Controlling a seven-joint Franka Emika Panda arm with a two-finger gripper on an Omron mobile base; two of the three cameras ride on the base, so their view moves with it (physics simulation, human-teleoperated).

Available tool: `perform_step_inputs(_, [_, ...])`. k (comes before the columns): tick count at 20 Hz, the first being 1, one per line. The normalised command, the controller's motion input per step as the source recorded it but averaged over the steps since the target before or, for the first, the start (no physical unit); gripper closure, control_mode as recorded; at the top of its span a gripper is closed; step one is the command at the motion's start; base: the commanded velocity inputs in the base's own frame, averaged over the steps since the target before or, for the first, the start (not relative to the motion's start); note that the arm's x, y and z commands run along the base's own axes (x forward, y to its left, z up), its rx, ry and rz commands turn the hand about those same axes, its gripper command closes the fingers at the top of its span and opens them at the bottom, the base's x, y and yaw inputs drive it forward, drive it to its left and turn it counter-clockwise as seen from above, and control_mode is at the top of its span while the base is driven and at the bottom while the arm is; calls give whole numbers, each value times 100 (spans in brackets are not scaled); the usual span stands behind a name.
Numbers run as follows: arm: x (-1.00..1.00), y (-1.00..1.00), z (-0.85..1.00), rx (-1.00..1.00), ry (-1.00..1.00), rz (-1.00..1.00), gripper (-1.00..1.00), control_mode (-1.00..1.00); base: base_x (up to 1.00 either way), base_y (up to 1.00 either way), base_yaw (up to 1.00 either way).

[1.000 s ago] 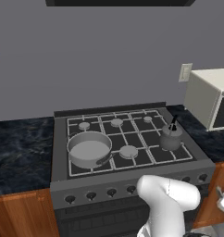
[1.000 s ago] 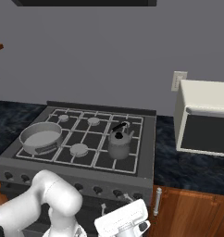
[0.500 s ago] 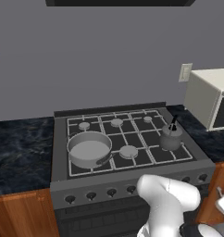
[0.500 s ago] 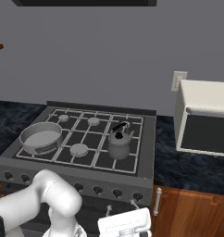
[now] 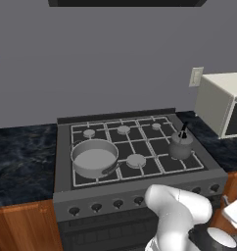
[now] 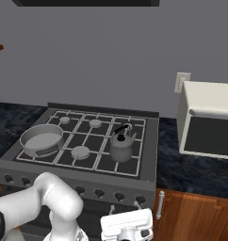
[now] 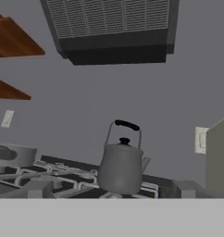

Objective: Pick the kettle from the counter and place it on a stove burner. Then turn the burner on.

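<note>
Low in front of the stove, below its knob row, the claw (image 6: 126, 229) hangs at the end of the white arm; whether its fingers are released or clenched cannot be told. Above and beyond it, the kettle (image 6: 121, 145) stands upright on the grate over the front right stove burner, off the table (image 6: 191, 170). Further left sits the saucepan (image 6: 41, 139), and right of the claw the microwave (image 6: 208, 120).

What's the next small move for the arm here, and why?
Probably bring the end effector up toward the knob row on the stove front, since the kettle already sits upright on the cooktop's front right grate, and the end effector hangs low in front of the stove. Which knob drives that burner can't be told.
</note>
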Motion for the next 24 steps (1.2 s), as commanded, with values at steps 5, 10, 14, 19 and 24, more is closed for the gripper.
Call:
perform_step_inputs(5, [9,-21,-27,0,6,0,-100,-100,0,0,0])
perform_step_inputs(10, [19,-28,-24,1,5,0,-100,-100,0,0,0])
perform_step_inputs(14, [21,-19,-23,3,3,0,-100,-100,0,0,0])
perform_step_inputs(19, [10,-10,-29,3,0,0,-100,-100,0,0,0])
perform_step_inputs(24, [12,-1,-26,4,0,0,-100,-100,0,0,0])
